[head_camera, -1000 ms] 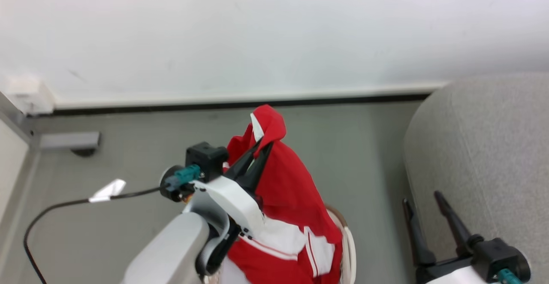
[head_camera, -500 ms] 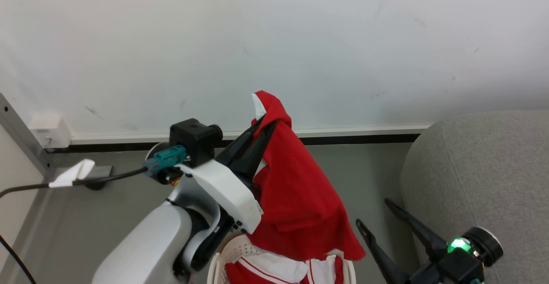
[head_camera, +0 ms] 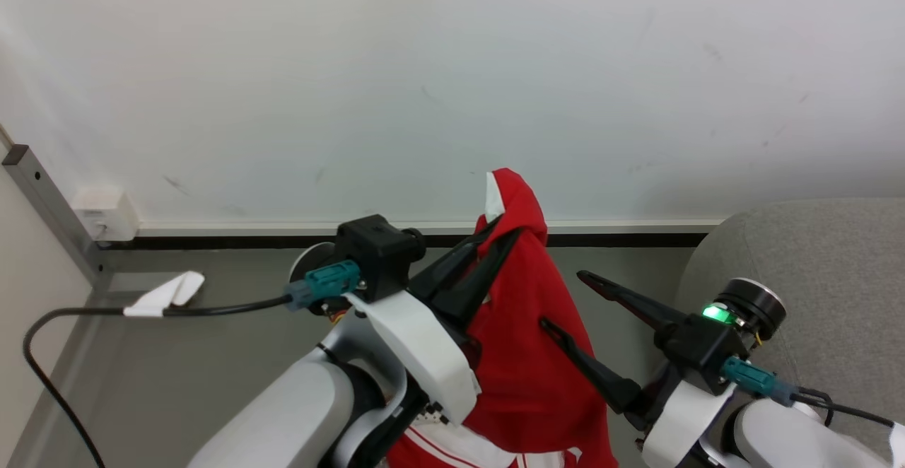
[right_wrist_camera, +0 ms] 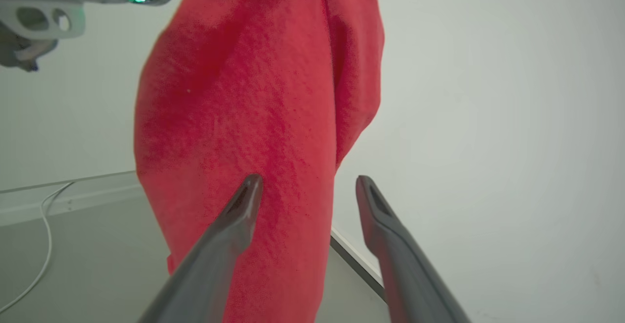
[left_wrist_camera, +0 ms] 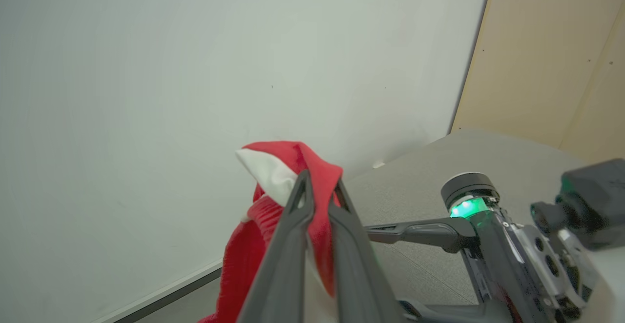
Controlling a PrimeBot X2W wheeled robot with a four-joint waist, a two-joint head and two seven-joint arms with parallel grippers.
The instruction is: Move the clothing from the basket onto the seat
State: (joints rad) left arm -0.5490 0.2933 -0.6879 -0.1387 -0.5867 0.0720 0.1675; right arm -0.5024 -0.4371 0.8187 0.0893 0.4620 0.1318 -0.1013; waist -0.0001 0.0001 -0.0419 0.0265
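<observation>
Pinching the top fold of the soft red fabric clothing (head_camera: pixel 523 355) between the two long dark fingers of the left gripper (head_camera: pixel 506 230), clamped tight on the cloth. Just past the fingertips, a small red peak with a white lining. Hard to make out the pinch itself from the head view, with cloth draped over the far finger; plain from the left wrist view, red fabric squeezed in the narrow slit between the fingers. Below the grip, a long red drape hanging free in the air. Lower end lost behind the white shell of the left forearm (head_camera: pixel 417 348) and cut off at the bottom edge, with a hint of white panel and thin red-and-white stripes there.

Just to the right of that drape, the right gripper (head_camera: pixel 562 299), fingers spread wide and holding nothing. Lower finger crossing in front of the red cloth in the head view; touching or a little apart, cannot tell. Same doubt from the right wrist view.

Further right, behind the right wrist, the large rounded seat (head_camera: pixel 813 256) in light grey woven fabric, clear of the clothing, cut off at the right edge and partly hidden by the right arm. Beyond both grippers, a pale wall (head_camera: pixel 452 65) above grey floor (head_camera: pixel 212 369). Left of the left wrist, a black cable (head_camera: pixel 226 307) with a white tag.
</observation>
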